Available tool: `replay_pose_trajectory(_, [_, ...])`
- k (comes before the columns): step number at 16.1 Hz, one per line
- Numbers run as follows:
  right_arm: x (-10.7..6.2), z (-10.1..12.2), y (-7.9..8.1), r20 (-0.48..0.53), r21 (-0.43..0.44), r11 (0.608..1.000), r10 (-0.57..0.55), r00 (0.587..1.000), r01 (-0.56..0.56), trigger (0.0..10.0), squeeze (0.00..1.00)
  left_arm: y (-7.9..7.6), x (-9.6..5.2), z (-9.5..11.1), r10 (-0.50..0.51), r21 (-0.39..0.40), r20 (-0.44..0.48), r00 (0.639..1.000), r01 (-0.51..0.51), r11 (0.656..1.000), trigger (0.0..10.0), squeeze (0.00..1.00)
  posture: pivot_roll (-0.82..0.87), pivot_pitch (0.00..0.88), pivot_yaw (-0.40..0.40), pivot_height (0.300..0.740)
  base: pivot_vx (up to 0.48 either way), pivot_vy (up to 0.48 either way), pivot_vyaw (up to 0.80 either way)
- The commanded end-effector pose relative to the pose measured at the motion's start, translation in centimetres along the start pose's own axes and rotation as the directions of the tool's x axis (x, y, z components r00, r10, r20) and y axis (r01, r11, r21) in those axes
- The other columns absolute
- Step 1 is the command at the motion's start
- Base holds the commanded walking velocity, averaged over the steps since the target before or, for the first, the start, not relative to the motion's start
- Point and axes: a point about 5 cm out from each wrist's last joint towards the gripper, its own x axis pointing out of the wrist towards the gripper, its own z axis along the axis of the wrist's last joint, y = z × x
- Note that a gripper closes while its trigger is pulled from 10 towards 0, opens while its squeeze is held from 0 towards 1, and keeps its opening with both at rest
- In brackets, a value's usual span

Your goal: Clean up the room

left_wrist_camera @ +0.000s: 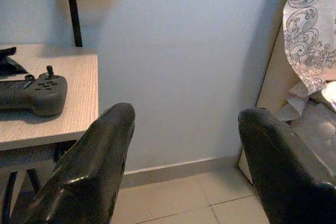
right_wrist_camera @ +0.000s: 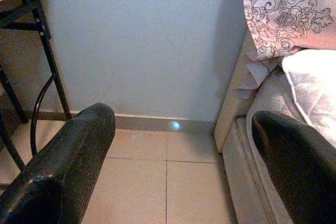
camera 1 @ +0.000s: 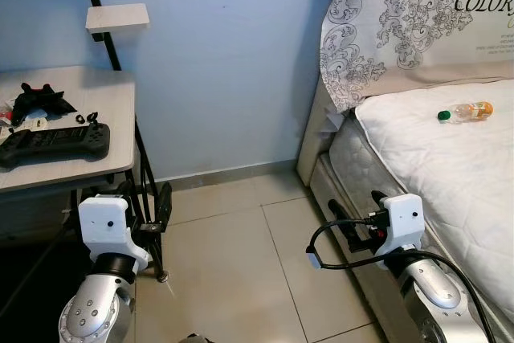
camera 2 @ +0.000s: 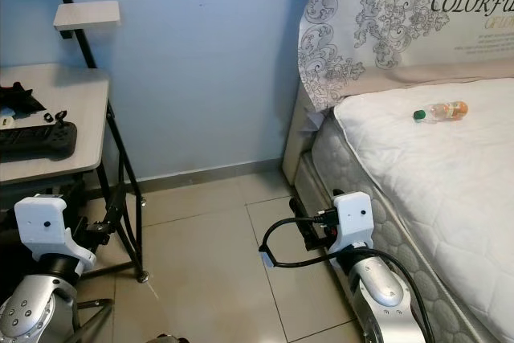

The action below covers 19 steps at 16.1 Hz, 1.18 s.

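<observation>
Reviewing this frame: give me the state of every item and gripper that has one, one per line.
Bottle: lying on its side on the bed, green cap on.
Controller: flat on the desk.
Patterned cloth: draped over the head of the bed.
Left gripper: open, empty, low in front of the desk.
Right gripper: open, empty, low beside the bed.

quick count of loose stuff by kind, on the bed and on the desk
bottle on the bed: 1
handheld game controller on the desk: 1
black gadget behind it, kind unclear: 1
small dark bits by it: 2, too small to name
total: 5
</observation>
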Motion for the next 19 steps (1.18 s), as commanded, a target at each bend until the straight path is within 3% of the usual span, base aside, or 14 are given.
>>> replay_pose_trajectory(1, [4.9,4.6,0.6,0.055,0.072,0.997,0.014,0.998,-0.018,10.0,0.0,-2.8,5.4,2.0,-0.053,-0.152,-0.038,0.998,0.046,0.987,10.0,0.0,0.03,0.0,-0.123,0.74,0.0,0.0,0.0])
replay_pose_trajectory(3, [6.5,4.9,1.8,0.109,0.127,0.992,0.0,0.994,-0.014,10.0,0.0,-3.1,7.5,2.1,-0.144,0.019,-0.04,0.989,0.145,0.989,10.0,0.0,0.01,0.0,-0.061,0.74,0.0,0.0,0.0])
replay_pose_trajectory(8, [6.0,3.9,2.1,0.084,0.145,0.989,-0.028,0.996,0.016,10.0,0.0,-2.2,6.8,1.9,-0.129,-0.038,-0.059,0.99,0.127,0.991,10.0,0.0,0.0,0.0,-0.032,0.74,0.0,0.0,0.0])
replay_pose_trajectory(9, [5.3,3.7,1.5,0.078,0.132,0.991,-0.039,0.996,0.028,10.0,0.0,-1.6,6.0,1.9,-0.103,-0.042,-0.061,0.993,0.101,0.994,10.0,0.0,-0.01,0.0,-0.043,0.74,0.0,0.0,0.0])
replay_pose_trajectory(10, [3.8,3.2,0.4,0.072,0.107,0.993,-0.059,0.996,0.052,10.0,0.0,-1.1,4.1,1.3,-0.107,-0.034,-0.095,0.99,0.104,0.994,10.0,0.0,0.01,0.0,-0.055,0.74,0.0,0.0,0.0])
replay_pose_trajectory(12, [1.8,1.1,-1.2,-0.003,0.069,0.994,-0.09,0.996,0.09,10.0,0.0,-1.9,2.1,0.6,-0.172,0.049,-0.13,0.977,0.179,0.983,10.0,0.0,0.03,0.0,-0.078,0.74,0.0,0.0,0.0])
replay_pose_trajectory(13, [1.5,0.5,-1.3,-0.023,0.055,0.995,-0.083,0.996,0.084,10.0,0.0,-2.2,2.4,0.7,-0.176,0.053,-0.118,0.977,0.183,0.982,10.0,0.0,0.02,0.0,-0.074,0.74,0.0,0.0,0.0])
replay_pose_trajectory(19, [3.9,1.9,-0.1,0.03,0.033,0.996,-0.081,0.996,0.08,10.0,0.0,-1.8,5.0,1.7,-0.166,0.117,-0.078,0.983,0.175,0.978,10.0,0.0,-0.02,0.0,-0.039,0.74,0.0,-0.169,-0.59])
